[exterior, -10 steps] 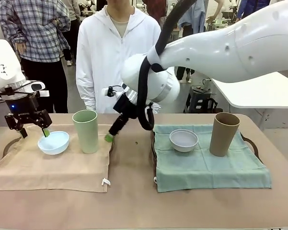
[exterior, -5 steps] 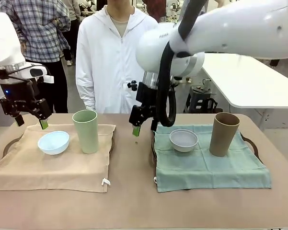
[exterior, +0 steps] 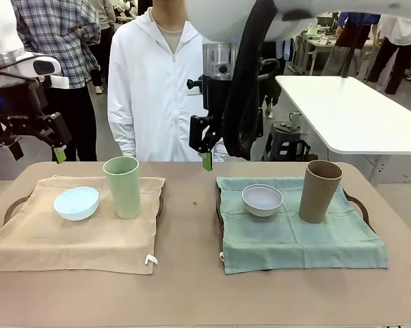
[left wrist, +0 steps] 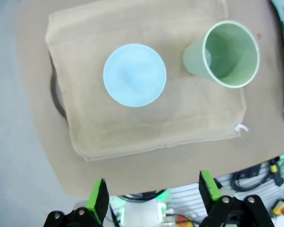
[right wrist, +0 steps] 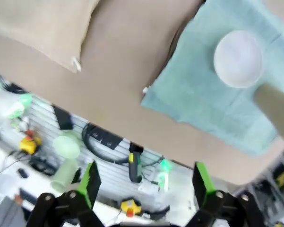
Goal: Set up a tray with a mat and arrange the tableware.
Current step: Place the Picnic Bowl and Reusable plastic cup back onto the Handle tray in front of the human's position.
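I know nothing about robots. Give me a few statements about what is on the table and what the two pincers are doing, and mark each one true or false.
1. The pale blue bowl sits on the beige mat beside the light green tumbler. True.
2. The tan brown tumbler lies on its side. False: it stands upright on the green mat.
3. The left pincer is holding the blue bowl. False: it hangs open above the table, holding nothing.
4. The right pincer is open and empty. True.
5. The greyish white bowl is stacked inside the blue one. False: it sits on the green mat.
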{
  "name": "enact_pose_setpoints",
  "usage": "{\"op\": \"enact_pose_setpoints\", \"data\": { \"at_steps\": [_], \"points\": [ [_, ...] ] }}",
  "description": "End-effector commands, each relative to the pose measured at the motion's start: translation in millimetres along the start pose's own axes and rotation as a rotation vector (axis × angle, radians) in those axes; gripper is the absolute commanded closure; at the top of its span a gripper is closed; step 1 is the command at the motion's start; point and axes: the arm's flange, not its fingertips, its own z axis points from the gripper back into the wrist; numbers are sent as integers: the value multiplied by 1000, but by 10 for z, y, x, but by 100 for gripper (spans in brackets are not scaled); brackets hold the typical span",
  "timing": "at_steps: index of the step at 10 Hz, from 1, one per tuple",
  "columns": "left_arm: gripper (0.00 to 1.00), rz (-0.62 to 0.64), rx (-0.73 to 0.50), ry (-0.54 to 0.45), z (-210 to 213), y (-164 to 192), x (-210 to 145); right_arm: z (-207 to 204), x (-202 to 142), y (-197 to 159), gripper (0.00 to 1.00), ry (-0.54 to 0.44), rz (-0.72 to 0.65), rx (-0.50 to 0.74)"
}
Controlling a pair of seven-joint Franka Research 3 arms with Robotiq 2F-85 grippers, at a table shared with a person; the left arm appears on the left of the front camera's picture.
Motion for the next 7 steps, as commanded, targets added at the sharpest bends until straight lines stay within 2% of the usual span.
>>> {"op": "enact_pose_setpoints", "data": {
  "at_steps": [1,7],
  "points": [
    [0,-49,3,-6,-87,44,23,-60,75,-41,0,-31,5,11],
    [0,-49,3,-6,-87,44,23,-60,75,-41,0,-31,5,11]
  ]
}}
